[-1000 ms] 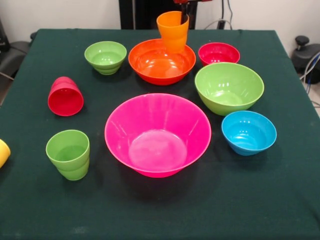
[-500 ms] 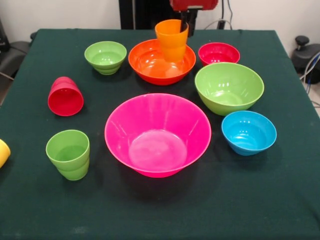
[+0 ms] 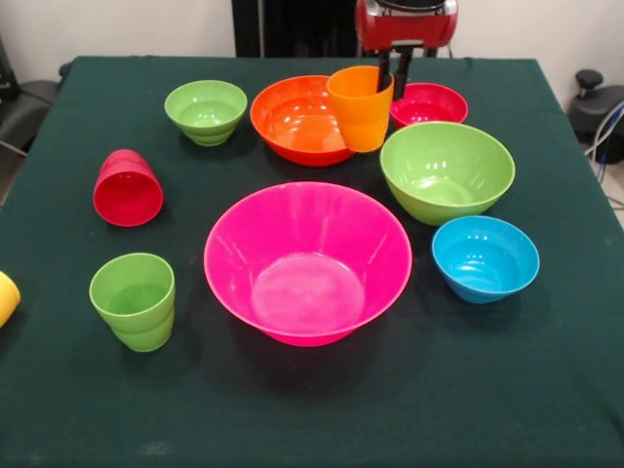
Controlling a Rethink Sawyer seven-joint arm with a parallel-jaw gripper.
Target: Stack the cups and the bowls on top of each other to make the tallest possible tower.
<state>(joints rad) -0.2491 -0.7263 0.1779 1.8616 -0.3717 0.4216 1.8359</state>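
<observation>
My gripper (image 3: 392, 86) is shut on the right rim of the orange cup (image 3: 359, 109), one finger inside and one outside. The cup hangs upright over the right edge of the large orange bowl (image 3: 292, 119). In the middle of the table stands the very large pink bowl (image 3: 307, 261). The large green bowl (image 3: 447, 171) and the small blue bowl (image 3: 485, 258) sit to its right, with the small red bowl (image 3: 431, 103) behind them. A small green bowl (image 3: 206, 110) is at the far left. The red cup (image 3: 128, 187) lies on its side; the green cup (image 3: 134, 300) stands upright. The yellow cup (image 3: 5, 297) shows only at the left edge.
All pieces but the held orange cup rest apart on a dark green tablecloth (image 3: 507, 390). Cables and dark equipment (image 3: 597, 102) lie beyond the right edge of the table.
The gripper has come down into view and carried the orange cup rightward, from above the middle of the orange bowl to its right rim.
</observation>
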